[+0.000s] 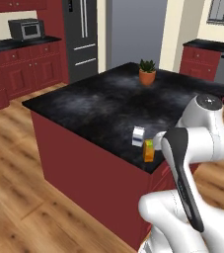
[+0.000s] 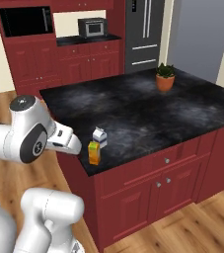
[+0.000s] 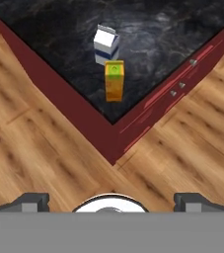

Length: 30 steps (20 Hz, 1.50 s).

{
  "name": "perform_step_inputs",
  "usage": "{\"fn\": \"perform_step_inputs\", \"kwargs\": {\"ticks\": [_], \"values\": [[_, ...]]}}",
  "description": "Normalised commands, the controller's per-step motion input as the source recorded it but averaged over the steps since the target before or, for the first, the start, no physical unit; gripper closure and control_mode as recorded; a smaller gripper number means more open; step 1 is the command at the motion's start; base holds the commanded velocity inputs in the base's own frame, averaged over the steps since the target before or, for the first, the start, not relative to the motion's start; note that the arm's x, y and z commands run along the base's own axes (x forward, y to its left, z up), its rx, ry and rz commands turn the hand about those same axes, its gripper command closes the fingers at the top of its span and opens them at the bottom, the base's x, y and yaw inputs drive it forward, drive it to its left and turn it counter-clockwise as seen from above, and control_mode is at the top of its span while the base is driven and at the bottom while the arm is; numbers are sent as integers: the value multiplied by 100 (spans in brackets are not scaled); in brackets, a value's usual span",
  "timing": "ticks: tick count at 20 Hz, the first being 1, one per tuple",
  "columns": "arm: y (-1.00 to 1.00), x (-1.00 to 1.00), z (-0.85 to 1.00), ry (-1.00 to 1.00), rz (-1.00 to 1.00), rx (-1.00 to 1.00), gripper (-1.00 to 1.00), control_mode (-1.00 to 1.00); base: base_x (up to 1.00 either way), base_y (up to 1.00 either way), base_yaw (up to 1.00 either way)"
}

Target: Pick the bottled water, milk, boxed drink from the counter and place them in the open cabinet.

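The gripper (image 3: 111, 202) stands wide open and empty, high above the floor just off the corner of the counter (image 3: 148, 29). Ahead of and below it the boxed drink (image 3: 114, 80) stands upright near that corner, with the milk (image 3: 105, 45) just beyond it, close but whether touching is unclear. By my reading the first pick is only in approach: the hand must advance over the corner and descend on the box. The fingertips themselves are in view at the frame edge
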Motion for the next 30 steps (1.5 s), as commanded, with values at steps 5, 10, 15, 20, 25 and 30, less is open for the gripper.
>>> {"fn": "perform_step_inputs", "kwargs": {"ticks": [5, 10, 15, 20, 25, 30], "values": [[-10, 39, -28, 0, 0, 0, -100, -100, 0, 0, 0], [-10, 42, -32, 0, 0, 0, -100, -100, 0, 0, 0], [-5, 34, -33, 0, 0, 0, -100, -100, 0, 0, 0], [0, 29, -39, 0, 0, 0, -100, -100, 0, 0, 0], [0, 28, -34, 0, 0, 0, -100, -100, 0, 0, 0], [0, 29, -30, 0, 0, 0, -100, -100, 0, 0, 0]]}}
